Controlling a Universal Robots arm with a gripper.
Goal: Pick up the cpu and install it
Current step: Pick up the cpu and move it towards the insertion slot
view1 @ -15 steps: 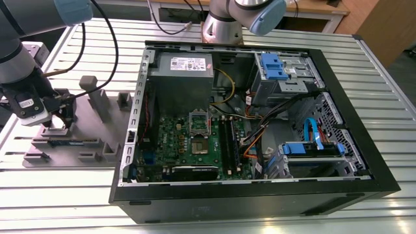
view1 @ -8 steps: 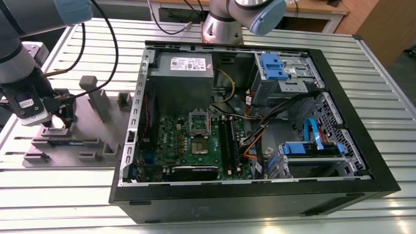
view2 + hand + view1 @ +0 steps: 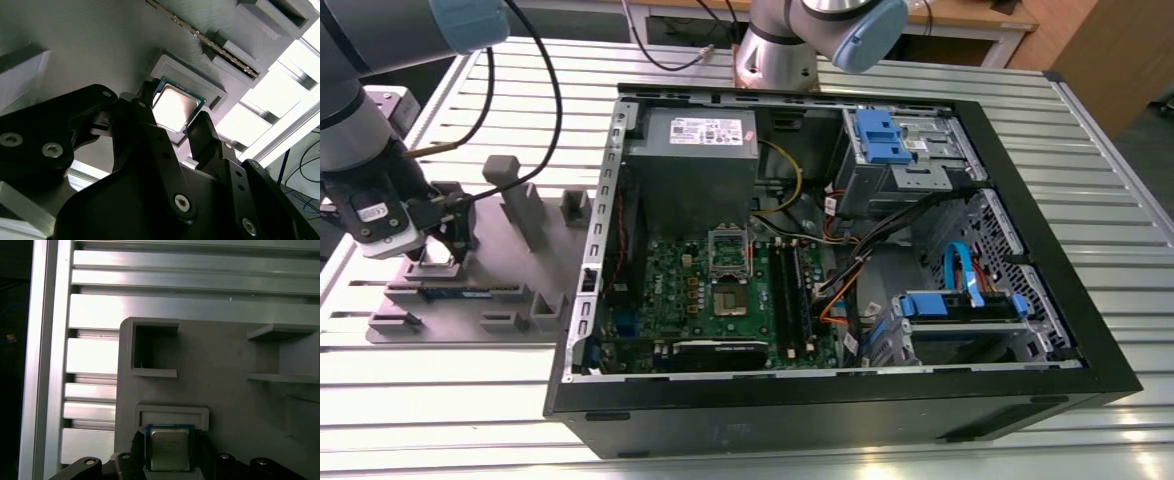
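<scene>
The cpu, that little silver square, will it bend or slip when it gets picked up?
Probably stiff: the cpu is a flat square with a metal top. Likely light, since it looks small and thin in its gray holder. Its smooth, shiny top may be slippery.

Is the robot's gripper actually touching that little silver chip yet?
Cannot tell. In both wrist views the gripper straddles the cpu, but its dark body hides the chip's side edges, so neither contact nor a gap shows plainly.
</scene>
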